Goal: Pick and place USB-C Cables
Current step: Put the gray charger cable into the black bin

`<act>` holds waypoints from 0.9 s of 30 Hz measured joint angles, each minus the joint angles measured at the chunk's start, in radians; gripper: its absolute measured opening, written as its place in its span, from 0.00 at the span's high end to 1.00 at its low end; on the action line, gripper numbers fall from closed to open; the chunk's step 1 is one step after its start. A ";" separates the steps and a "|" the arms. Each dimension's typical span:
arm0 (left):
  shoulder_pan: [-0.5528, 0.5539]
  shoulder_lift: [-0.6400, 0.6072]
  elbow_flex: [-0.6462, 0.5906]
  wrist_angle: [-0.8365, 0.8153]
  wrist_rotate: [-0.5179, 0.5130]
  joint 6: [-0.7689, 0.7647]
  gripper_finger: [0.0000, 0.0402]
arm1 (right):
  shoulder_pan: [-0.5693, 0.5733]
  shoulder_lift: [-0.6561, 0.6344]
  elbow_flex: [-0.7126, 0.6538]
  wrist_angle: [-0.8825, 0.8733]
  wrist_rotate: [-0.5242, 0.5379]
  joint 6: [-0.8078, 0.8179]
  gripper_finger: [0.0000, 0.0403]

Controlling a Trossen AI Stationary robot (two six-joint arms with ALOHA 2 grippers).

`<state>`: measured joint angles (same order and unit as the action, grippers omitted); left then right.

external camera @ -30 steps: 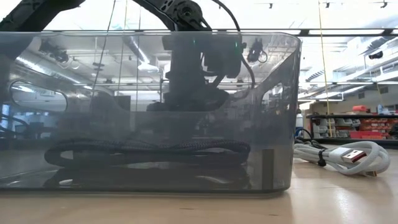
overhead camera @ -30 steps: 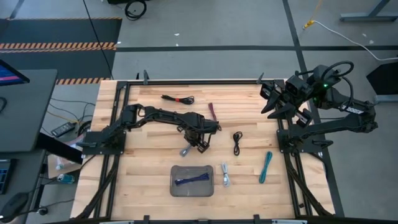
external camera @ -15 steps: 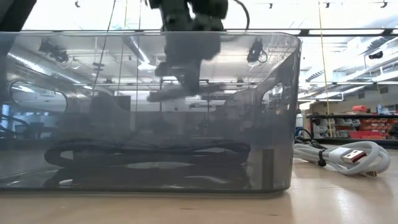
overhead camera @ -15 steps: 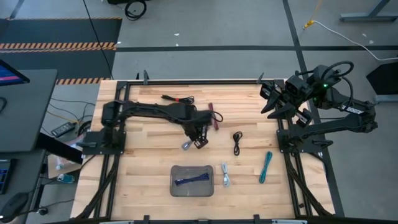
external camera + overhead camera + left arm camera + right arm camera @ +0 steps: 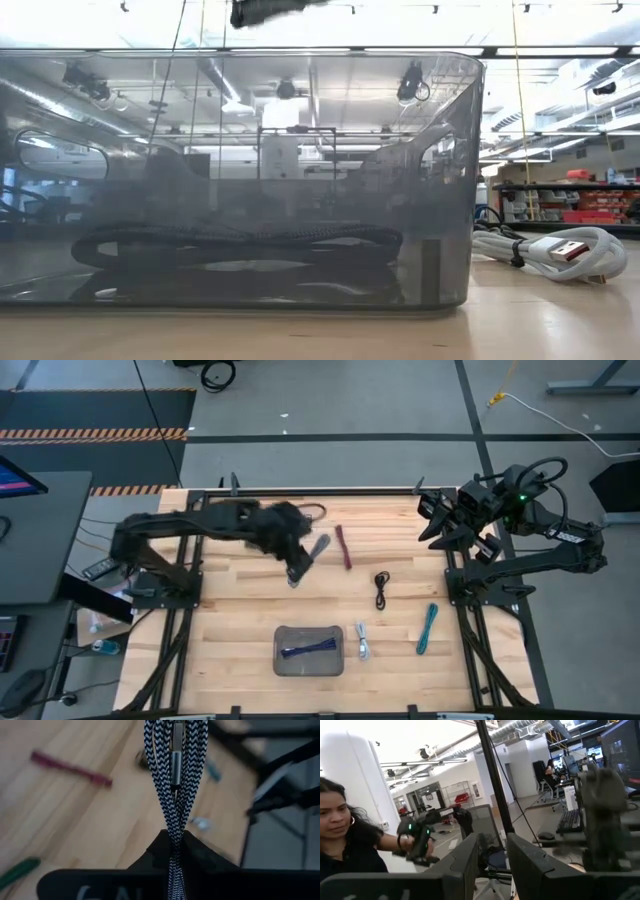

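Left end effector (image 5: 297, 572) clamped on grey cable (image 5: 175, 775), lifted above counter (image 5: 230, 610). Carry step; next: swing over tray (image 5: 309, 651), release. Right end effector (image 5: 432, 520) parked, part open, empty.

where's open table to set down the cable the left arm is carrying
Bare wood lies left of the tray, down to the table's front edge, and between the tray and the left gripper holding the grey cable. Crowded: right of the tray, white cable, black cable, teal cable.
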<state>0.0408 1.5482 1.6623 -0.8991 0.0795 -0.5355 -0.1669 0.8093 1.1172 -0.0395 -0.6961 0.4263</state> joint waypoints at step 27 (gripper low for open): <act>-0.334 -0.199 0.001 0.195 0.111 0.202 0.94 | -0.001 0.017 0.000 -0.007 0.073 0.000 0.72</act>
<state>-0.2929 1.3495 1.6631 -0.7037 0.1906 -0.3332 -0.1680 0.8267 1.1168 -0.0461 -0.6230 0.4263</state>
